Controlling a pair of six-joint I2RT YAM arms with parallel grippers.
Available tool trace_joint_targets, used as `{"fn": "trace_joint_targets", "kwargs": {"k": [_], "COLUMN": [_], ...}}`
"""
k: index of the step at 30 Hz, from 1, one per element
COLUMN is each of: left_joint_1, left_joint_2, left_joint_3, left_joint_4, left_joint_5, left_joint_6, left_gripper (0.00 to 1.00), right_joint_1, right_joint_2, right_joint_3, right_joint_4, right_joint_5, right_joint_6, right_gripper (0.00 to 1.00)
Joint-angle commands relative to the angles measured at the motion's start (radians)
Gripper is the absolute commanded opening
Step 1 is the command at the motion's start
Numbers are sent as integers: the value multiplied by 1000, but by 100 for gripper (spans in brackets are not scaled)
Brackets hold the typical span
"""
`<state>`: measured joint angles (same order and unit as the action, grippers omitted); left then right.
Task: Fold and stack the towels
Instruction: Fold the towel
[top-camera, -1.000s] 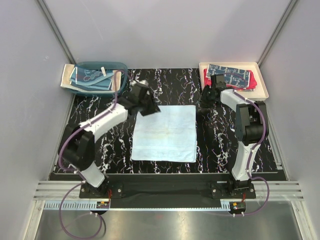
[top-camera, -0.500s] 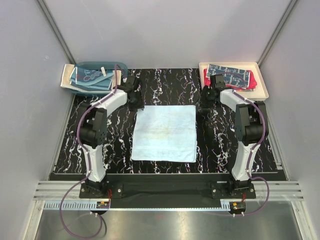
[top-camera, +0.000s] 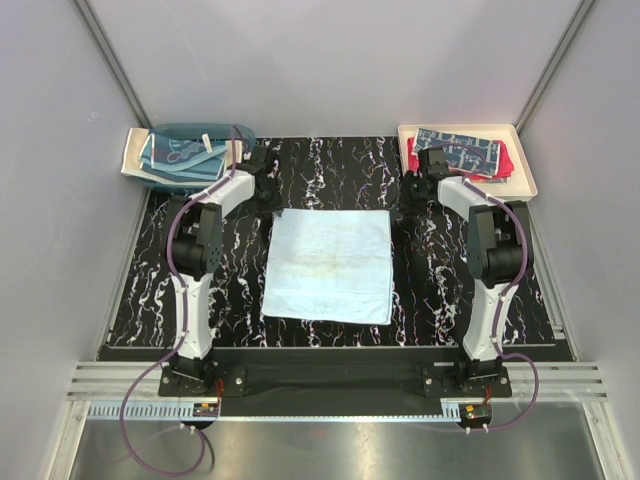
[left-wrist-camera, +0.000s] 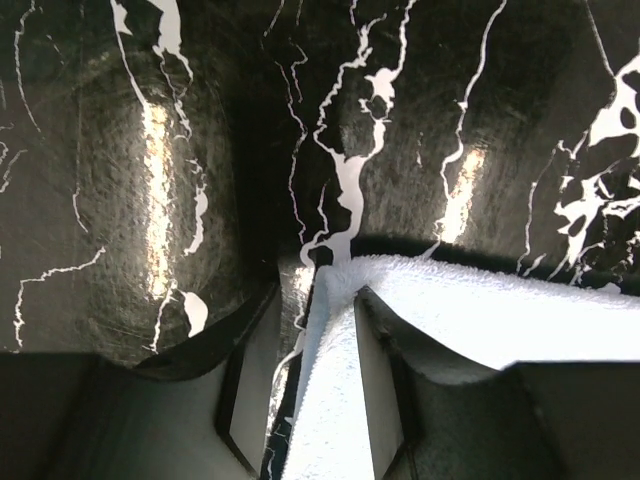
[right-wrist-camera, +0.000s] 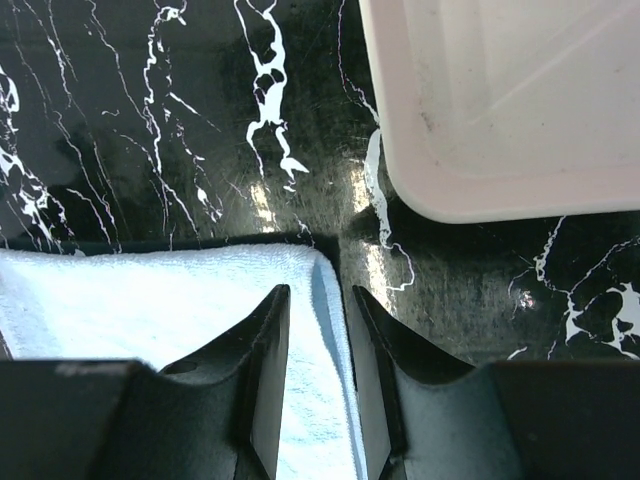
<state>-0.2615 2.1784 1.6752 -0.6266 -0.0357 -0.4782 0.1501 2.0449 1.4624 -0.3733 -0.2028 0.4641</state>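
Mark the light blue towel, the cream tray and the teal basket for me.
light blue towel (top-camera: 328, 265): top view, middle of the spread cloth.
cream tray (top-camera: 525, 160): top view, its right rim.
teal basket (top-camera: 185, 183): top view, its near wall.

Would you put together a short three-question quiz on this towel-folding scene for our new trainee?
1. True or false: the light blue towel lies spread flat on the table.
2. What lies on top of the red-pink towel in the cream tray? A. a patterned blue towel B. a teal basket C. nothing
3. Fill in: the left gripper and the right gripper each stand open astride a far ___ of the light blue towel.

Key: 1 true; 2 A; 3 corner.
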Motion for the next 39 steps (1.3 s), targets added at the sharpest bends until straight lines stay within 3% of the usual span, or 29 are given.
{"fn": "trace_joint_targets", "kwargs": {"k": [1, 13, 16, 28, 32, 35, 37, 39], "left_joint_1": [8, 15, 19, 24, 24, 25, 25, 25], "left_joint_2": [9, -29, -43, -9, 4, 7, 8, 0], "left_joint_3": [26, -60, -86, -86, -91, -97, -103, -107], "left_joint_4": [22, 168, 195, 192, 196, 209, 223, 234], "left_joint_5": [3, 77, 86, 105, 97, 103, 114, 118], "left_joint_6": [12, 0, -3, -2, 3, -3, -3, -5], "left_gripper": [41, 43, 44, 44, 41, 33, 28, 16], "right_joint_1": [9, 51, 52, 88, 95, 98, 98, 98], "right_joint_2": [23, 51, 44, 107, 129, 139, 136, 135], "right_joint_3": [49, 50, 35, 81, 92, 104, 107, 118], "right_joint_4": [-12, 10, 13, -36, -44, -56, -65, -72], "right_joint_5": [6, 43, 71, 118, 137, 143, 152, 160], "right_joint_6": [-21, -27, -31, -73, -74, -79, -79, -81], "right_gripper": [37, 38, 42, 41, 39, 32, 20, 14]}}
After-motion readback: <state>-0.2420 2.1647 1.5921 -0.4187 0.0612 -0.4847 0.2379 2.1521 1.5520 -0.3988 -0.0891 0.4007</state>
